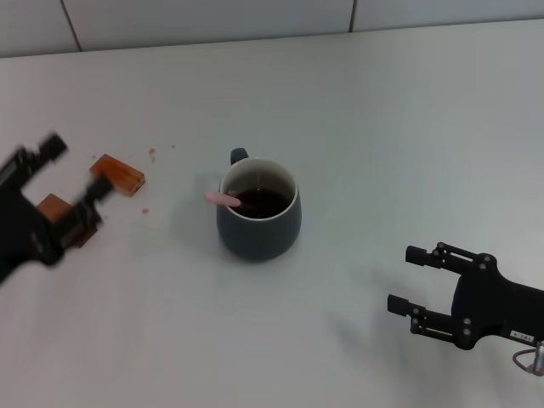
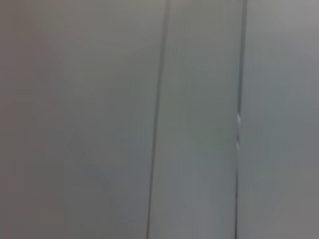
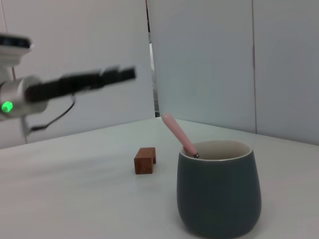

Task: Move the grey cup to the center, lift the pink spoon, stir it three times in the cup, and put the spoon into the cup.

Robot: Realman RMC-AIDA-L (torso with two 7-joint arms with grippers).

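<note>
The grey cup (image 1: 257,212) stands upright near the middle of the table, holding dark liquid. It also shows in the right wrist view (image 3: 219,196). The pink spoon (image 1: 223,199) rests inside the cup, its handle leaning out over the rim on the left; it also shows in the right wrist view (image 3: 177,133). My left gripper (image 1: 76,167) is open and empty, blurred, well to the left of the cup above the wooden blocks. My right gripper (image 1: 405,279) is open and empty at the front right, away from the cup.
Two brown wooden blocks lie at the left: one (image 1: 119,174) beside my left gripper, one (image 1: 55,206) partly behind it. One block (image 3: 144,160) shows in the right wrist view. Small crumbs (image 1: 153,153) lie nearby. The left wrist view shows only wall panels.
</note>
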